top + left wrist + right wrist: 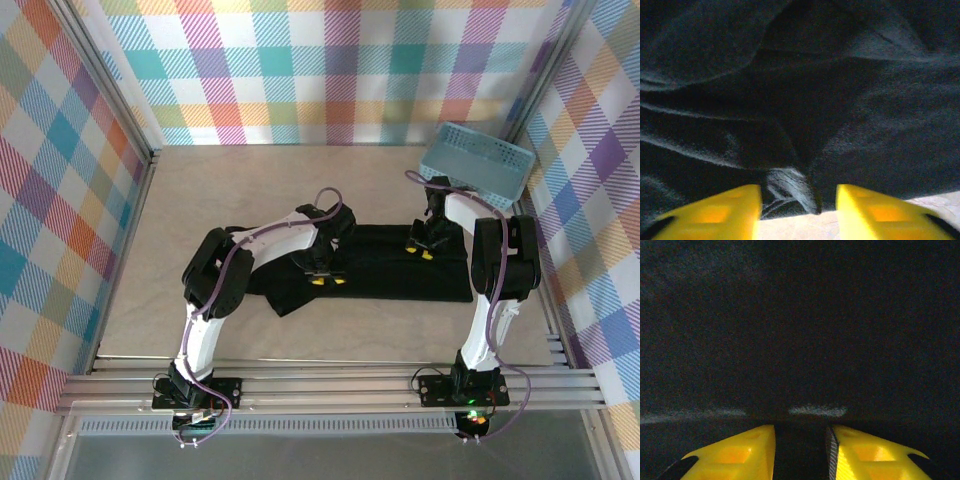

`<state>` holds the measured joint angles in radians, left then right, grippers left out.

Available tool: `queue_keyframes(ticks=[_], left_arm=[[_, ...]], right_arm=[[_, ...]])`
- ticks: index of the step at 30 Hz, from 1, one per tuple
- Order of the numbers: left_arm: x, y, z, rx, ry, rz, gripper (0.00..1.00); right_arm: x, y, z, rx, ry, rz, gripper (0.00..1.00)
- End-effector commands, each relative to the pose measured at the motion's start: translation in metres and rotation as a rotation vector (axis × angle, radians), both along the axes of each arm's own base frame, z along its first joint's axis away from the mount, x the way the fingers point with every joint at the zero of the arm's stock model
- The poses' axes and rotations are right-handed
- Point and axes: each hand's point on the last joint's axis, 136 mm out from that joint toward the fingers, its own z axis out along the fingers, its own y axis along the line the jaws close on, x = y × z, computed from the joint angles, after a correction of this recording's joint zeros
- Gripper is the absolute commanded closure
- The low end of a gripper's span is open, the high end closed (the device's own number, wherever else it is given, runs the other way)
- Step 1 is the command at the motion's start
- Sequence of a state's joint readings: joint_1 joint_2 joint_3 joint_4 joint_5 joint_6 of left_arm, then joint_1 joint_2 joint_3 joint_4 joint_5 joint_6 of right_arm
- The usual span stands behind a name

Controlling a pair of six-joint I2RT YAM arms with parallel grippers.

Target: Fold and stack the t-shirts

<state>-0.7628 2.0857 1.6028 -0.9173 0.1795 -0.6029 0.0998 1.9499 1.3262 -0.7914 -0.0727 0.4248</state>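
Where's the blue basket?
Top view: the blue basket is in the far right corner of the table, just beyond the right arm and the black t-shirt.

T-shirt [800, 315] weave blurry, right wrist view

Basket [478, 160] behind t-shirt [390, 275], far right

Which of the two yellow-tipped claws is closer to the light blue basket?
The right gripper, on the far right part of the black t-shirt, just in front of the basket. The left gripper sits farther away, toward the shirt's left side.
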Motion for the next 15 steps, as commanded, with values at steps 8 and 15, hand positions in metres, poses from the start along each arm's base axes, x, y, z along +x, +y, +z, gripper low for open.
queue_keyframes(ticks=[8,15], left_arm=[[-0.024,0.104,0.051,0.068,-0.149,0.303,0.52],[-0.044,0.152,0.021,-0.005,-0.024,0.586,0.57]], right_arm=[[0.001,0.005,0.000,0.017,0.023,0.025,0.67],[0.001,0.005,0.000,0.014,0.026,0.031,0.67]])
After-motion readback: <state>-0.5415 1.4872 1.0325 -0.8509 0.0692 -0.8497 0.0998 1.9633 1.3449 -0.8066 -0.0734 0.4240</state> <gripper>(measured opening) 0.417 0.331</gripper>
